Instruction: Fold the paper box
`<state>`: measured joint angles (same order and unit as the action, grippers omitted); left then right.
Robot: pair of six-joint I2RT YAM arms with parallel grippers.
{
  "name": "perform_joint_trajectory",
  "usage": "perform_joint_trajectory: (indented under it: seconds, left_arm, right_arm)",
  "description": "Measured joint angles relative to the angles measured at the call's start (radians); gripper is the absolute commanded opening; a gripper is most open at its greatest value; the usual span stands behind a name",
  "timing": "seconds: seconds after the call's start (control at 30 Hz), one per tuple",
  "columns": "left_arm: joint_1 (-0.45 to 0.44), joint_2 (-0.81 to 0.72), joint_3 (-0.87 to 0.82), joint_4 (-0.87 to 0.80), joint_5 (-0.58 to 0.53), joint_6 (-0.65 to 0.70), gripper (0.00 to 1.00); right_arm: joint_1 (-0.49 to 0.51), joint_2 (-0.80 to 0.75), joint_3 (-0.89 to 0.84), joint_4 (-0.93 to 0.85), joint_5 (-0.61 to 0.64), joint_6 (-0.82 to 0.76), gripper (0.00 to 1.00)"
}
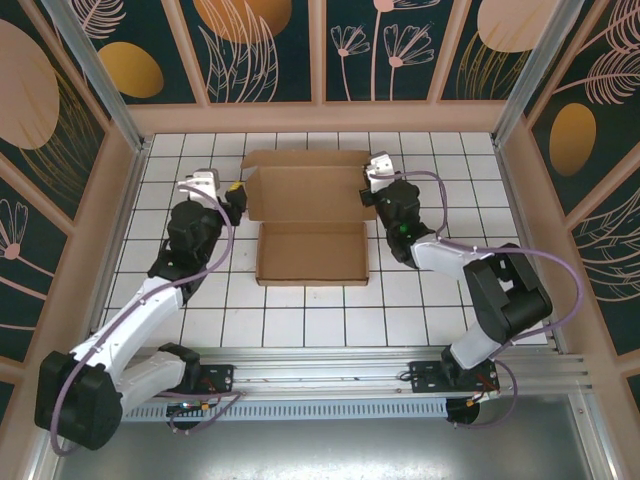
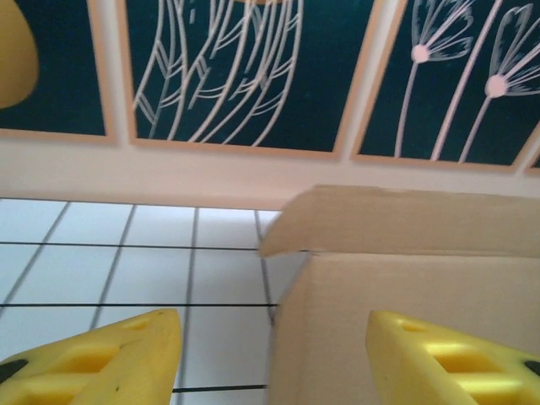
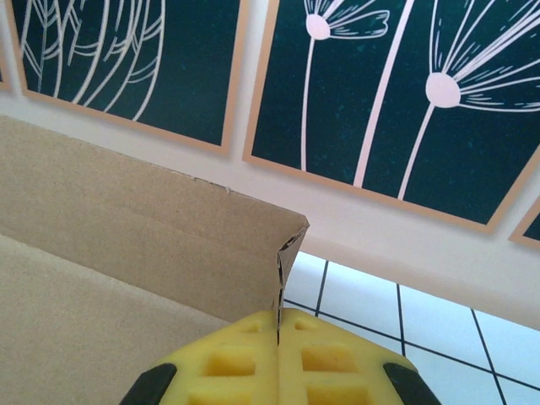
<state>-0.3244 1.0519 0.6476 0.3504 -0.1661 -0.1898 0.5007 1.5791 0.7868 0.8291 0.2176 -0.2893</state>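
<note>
The paper box (image 1: 310, 215) is a plain brown cardboard box standing open in the middle of the tiled floor, its front part a tray with raised walls and its back part partly raised. My left gripper (image 1: 237, 198) is open at the box's left side; in the left wrist view its yellow fingers (image 2: 126, 359) straddle the upright left wall (image 2: 405, 295), apart from it. My right gripper (image 1: 373, 190) is shut on the box's right side flap (image 3: 283, 261), which stands on edge between the closed yellow pads (image 3: 245, 359).
Wooden walls with dark floral panels (image 1: 320, 50) enclose the white tiled floor (image 1: 300, 310). An aluminium rail (image 1: 330, 365) runs along the near edge with both arm bases on it.
</note>
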Motion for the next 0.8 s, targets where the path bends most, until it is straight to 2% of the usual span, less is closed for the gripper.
perform_joint_trajectory:
  seconds: [0.17,0.4,0.6,0.8]
  left_arm:
    - [0.139,0.138,0.045,0.013,0.174,0.058,0.67]
    - [0.277,0.323,0.177,0.119,0.569,0.066,0.7]
    - [0.305,0.41,0.258,0.216,0.85,0.04,0.64]
    - [0.307,0.504,0.335,0.222,0.993,0.03,0.54]
  right_arm:
    - [-0.03,-0.023,-0.016,0.006,-0.072,0.024,0.05]
    - [-0.052,-0.024,-0.018,0.013,-0.141,0.052,0.06]
    - [-0.061,-0.029,-0.018,0.013,-0.172,0.064,0.07]
    - [-0.063,-0.034,-0.022,0.013,-0.186,0.068,0.07]
